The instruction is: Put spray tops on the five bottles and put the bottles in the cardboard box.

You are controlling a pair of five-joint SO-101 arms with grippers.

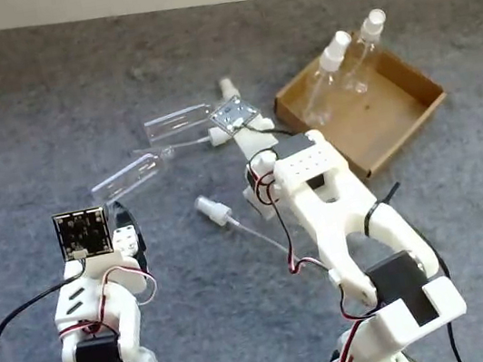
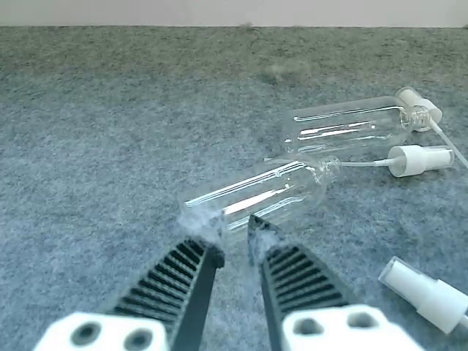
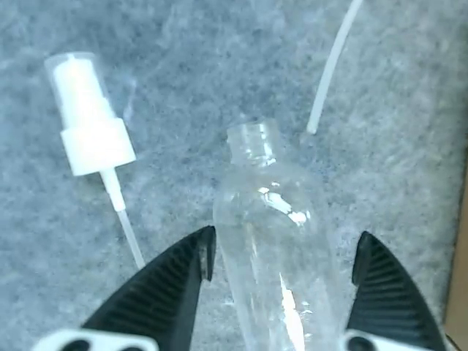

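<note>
The left pincer (image 2: 232,238) is nearly pressed together, with only a narrow slit between its ribbed black jaws, and it pinches nothing. Grey fluff clings to its tips, which sit right at the base of a clear bottle (image 2: 263,191) lying on its side; whether they touch it is hard to tell. This bottle is uncapped, smooth, round-shouldered plastic.

Just beyond it lies a second clear bottle (image 2: 344,124), also on its side, with a white spray top (image 2: 418,108) at its neck. I cannot tell whether that top is screwed on. Another white spray top (image 2: 417,157) lies loose between the two bottles' necks.

The right pincer (image 3: 281,256) is spread wide, one jaw on either side of a third clear bottle (image 3: 278,219). This one has an open, threaded neck and lies on the worktop (image 1: 29,114). The jaws flank it closely but do not appear to squeeze it. Beside it lie a capped white sprayer (image 3: 88,124) with a thin dip tube and the end of another spray top's tube (image 3: 333,66).

The worktop is covered in grey, felt-like cloth. Between the two arms lies one more spray head (image 1: 214,211), trailing a long thin tube.

At the far right sits the shallow brown cardboard box (image 1: 408,72). In it two topped bottles (image 1: 323,85) stand side by side, their white tops pointing up.
</note>
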